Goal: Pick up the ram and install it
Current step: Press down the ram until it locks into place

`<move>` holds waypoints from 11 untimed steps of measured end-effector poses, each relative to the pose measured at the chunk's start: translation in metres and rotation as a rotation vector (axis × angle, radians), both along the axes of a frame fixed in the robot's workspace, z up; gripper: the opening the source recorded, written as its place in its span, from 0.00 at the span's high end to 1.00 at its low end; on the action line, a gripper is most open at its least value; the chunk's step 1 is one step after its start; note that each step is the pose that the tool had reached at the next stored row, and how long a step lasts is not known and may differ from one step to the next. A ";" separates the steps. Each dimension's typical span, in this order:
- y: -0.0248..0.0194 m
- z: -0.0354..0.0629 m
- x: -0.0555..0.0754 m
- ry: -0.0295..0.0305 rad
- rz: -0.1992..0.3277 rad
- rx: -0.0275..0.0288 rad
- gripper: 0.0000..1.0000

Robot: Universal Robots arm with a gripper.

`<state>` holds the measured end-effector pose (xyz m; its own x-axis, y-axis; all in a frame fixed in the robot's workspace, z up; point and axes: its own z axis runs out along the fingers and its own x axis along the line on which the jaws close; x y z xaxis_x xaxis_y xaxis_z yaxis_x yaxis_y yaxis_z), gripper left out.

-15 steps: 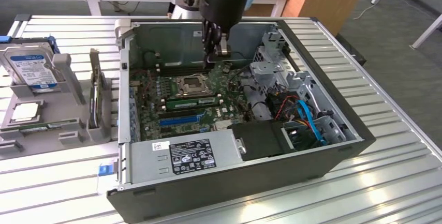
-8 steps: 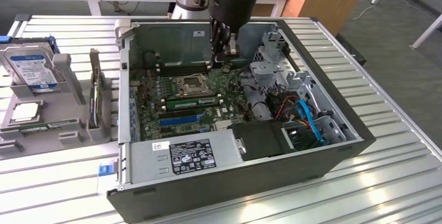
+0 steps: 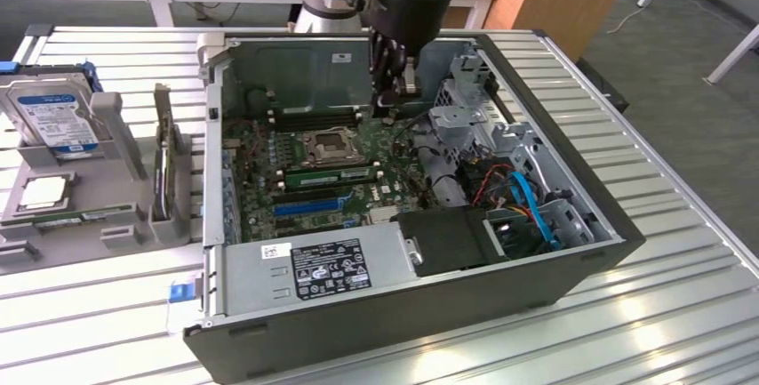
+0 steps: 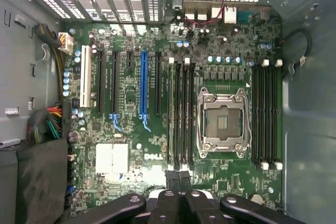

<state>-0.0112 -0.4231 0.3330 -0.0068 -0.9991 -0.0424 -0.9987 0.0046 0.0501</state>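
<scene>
A long green ram stick [image 3: 326,173] with pale patches stands in a memory slot beside the CPU socket [image 3: 329,145] inside the open computer case [image 3: 355,323]. Another narrow green stick [image 3: 71,218] lies in the grey holder at the exterior view's left. My gripper [image 3: 397,100] hangs over the far part of the motherboard [image 3: 355,191], above the board and apart from both sticks. In the wrist view my gripper [image 4: 177,177] is shut with nothing seen between its fingers. It hovers by the ends of the black memory slots [image 4: 181,114] next to the socket [image 4: 221,121].
A hard drive [image 3: 48,118], a processor chip [image 3: 44,192] and an upright expansion card [image 3: 166,167] stand in holders left of the case. Inside it are the power supply [image 3: 320,265], a metal drive cage [image 3: 475,127] and blue and red cables [image 3: 522,198]. The case rests on a slatted metal table [image 3: 664,314].
</scene>
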 end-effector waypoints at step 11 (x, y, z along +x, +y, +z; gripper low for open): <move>0.0000 0.0000 0.004 0.0000 0.000 0.0000 0.90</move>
<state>-0.0067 -0.4230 0.3330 -0.0069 -0.9991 -0.0424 -0.9987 0.0047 0.0501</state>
